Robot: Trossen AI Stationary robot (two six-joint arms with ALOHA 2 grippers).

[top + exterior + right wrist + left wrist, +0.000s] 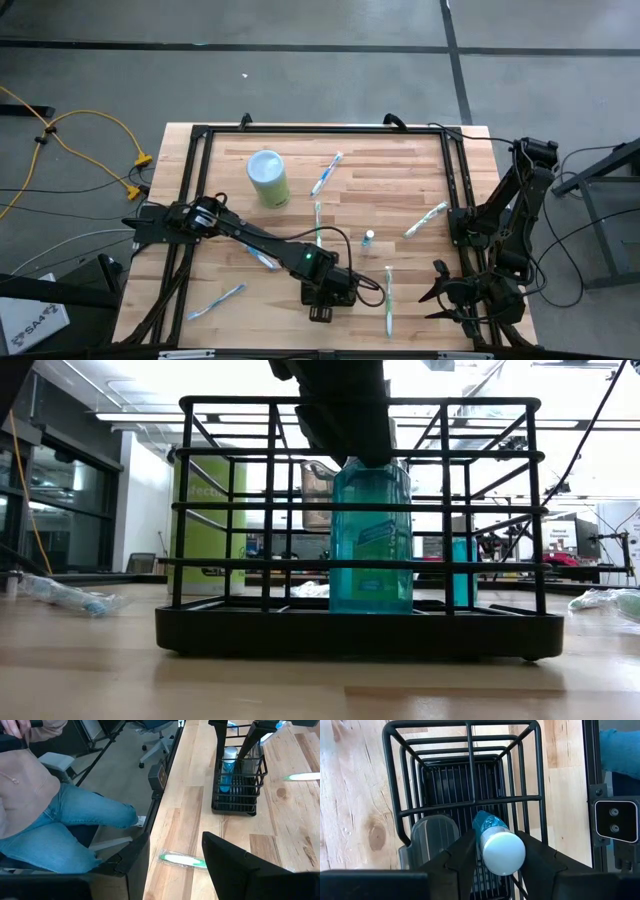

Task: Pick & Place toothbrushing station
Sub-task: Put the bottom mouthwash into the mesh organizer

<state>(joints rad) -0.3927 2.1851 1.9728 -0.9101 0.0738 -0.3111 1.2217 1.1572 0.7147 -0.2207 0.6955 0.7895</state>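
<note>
Toothbrushing station (358, 630): one black wire rack, sitting at the near edge of the tabletop (400, 190), between the two arms.
Mouthwash bottle (370, 540): one teal bottle with a white cap, standing upright inside the rack.
Wrapped toothbrushes: six are showing from above, lying scattered on the wood; one (327, 172) is lying near the far side.
Green cylinder (268, 178): one, with a whitish top, standing left of centre.
Small bottle (368, 238): one, standing near the middle.
Left claw (495, 851): reaching down over the rack, its fingers (462, 857) closing against both sides of the bottle's cap.
Right claw (445, 295): hanging at the tabletop's near right corner, fingers part open, gripping nothing.
Person (45, 805): one, sitting beside the tabletop in jeans.
</note>
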